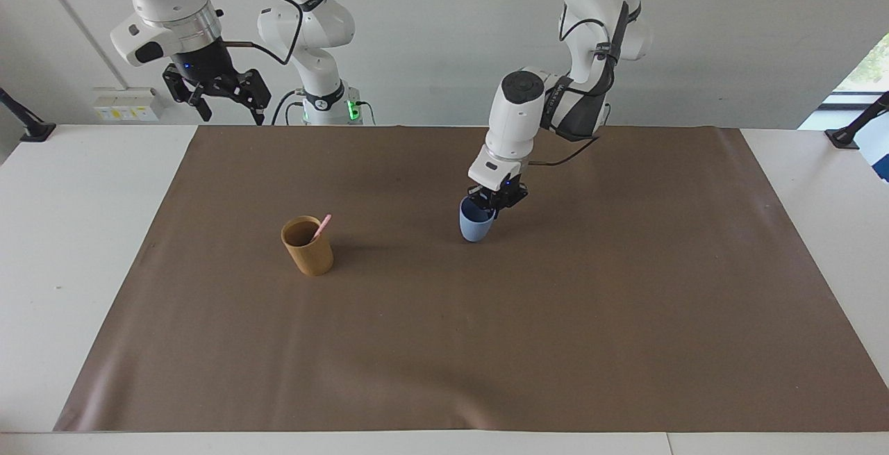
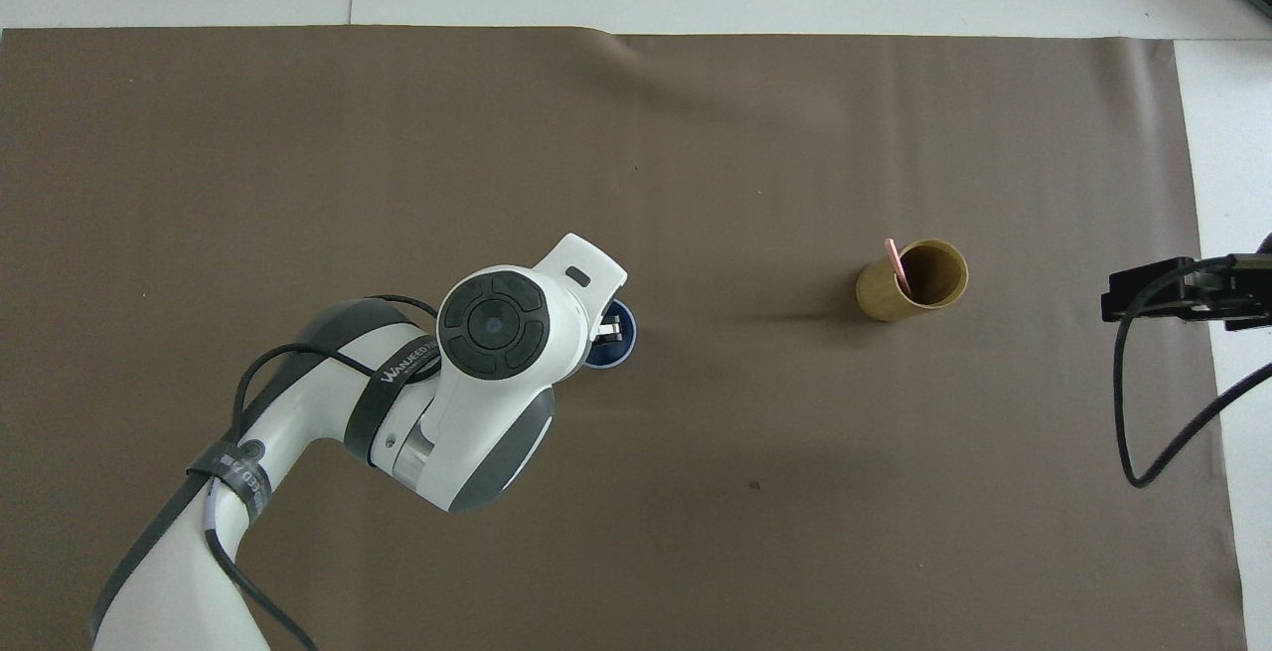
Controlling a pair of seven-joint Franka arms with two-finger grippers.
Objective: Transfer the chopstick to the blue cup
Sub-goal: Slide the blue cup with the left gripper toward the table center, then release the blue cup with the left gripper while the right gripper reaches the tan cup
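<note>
My left gripper is shut on the rim of the light-blue cup and holds it upright near the middle of the mat, at or just above its surface. In the overhead view the left gripper and arm cover most of the blue cup. A thin pale-pink chopstick leans in the tan-brown cup, which stands toward the right arm's end; both show in the overhead view, the chopstick in the tan cup. My right gripper waits open and raised by the mat's corner; it also shows in the overhead view.
A brown mat covers most of the white table. A black cable hangs from the right arm over the mat's edge.
</note>
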